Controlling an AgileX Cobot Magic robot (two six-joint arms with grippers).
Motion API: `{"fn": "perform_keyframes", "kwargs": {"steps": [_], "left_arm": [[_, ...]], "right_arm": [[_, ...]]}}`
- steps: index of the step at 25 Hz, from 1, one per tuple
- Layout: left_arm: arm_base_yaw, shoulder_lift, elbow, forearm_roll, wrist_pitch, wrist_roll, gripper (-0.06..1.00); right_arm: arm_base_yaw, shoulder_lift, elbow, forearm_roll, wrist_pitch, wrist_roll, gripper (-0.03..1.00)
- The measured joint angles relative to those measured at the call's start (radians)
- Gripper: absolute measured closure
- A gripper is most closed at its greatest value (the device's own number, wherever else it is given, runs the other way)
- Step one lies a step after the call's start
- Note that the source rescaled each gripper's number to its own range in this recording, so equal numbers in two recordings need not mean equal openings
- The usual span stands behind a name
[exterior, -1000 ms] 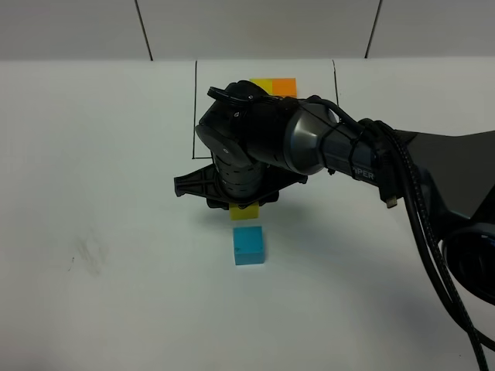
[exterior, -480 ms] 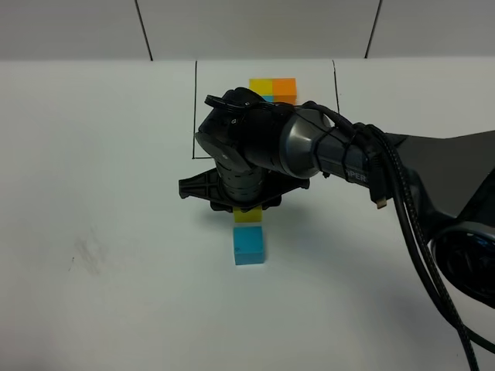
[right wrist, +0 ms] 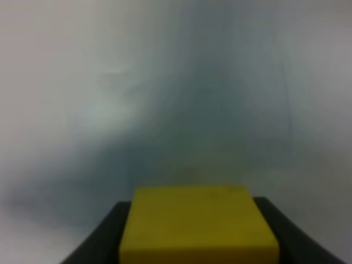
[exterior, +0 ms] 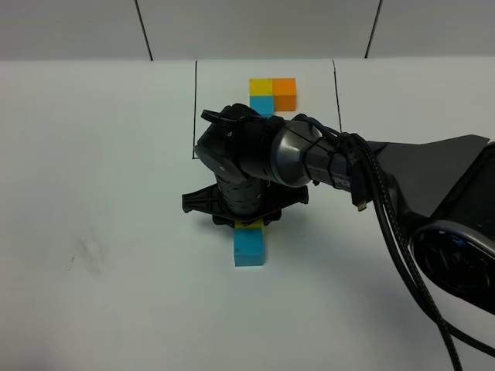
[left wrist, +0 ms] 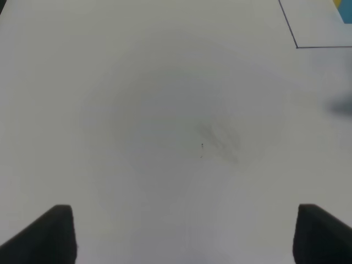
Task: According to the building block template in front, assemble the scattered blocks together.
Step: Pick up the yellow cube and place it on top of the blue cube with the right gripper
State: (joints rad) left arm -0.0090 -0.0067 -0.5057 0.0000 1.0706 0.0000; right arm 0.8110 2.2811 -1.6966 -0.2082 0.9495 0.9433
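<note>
Right pincer (right wrist: pixel 198 250) around yellow block (right wrist: pixel 198 220)

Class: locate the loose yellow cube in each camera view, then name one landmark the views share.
Exterior high: yellow cube at centre, peeking from under the right gripper, just behind the cyan cube.
Left wrist: not in it.
Right wrist: low centre, between the fingers.
Landmark: template frame's corner, also in left wrist.

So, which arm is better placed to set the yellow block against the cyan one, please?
Right: the right hand grips the yellow block beside the cyan block; the left hand is open, away from both.
</note>
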Motion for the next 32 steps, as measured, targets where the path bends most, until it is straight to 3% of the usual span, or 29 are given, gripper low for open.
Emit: {"fn": "perform_keyframes", "kwargs": {"steps": [27,29,32], "left_arm": [[0.0,0.0,0.0,0.005,0.0,0.0,0.26],[0.0,0.0,0.0,0.005,0.0,0.0,0.26],[0.0,0.0,0.0,0.005,0.0,0.0,0.26]], "right_arm": [[0.0,0.022,-0.004,0.002,-0.032,-0.004,0.72],[0.0,0.017,-0.004,-0.005,-0.045,-0.026,0.61],[0.0,-0.018,-0.004,-0.04,-0.044,-0.046,0.27]]}}
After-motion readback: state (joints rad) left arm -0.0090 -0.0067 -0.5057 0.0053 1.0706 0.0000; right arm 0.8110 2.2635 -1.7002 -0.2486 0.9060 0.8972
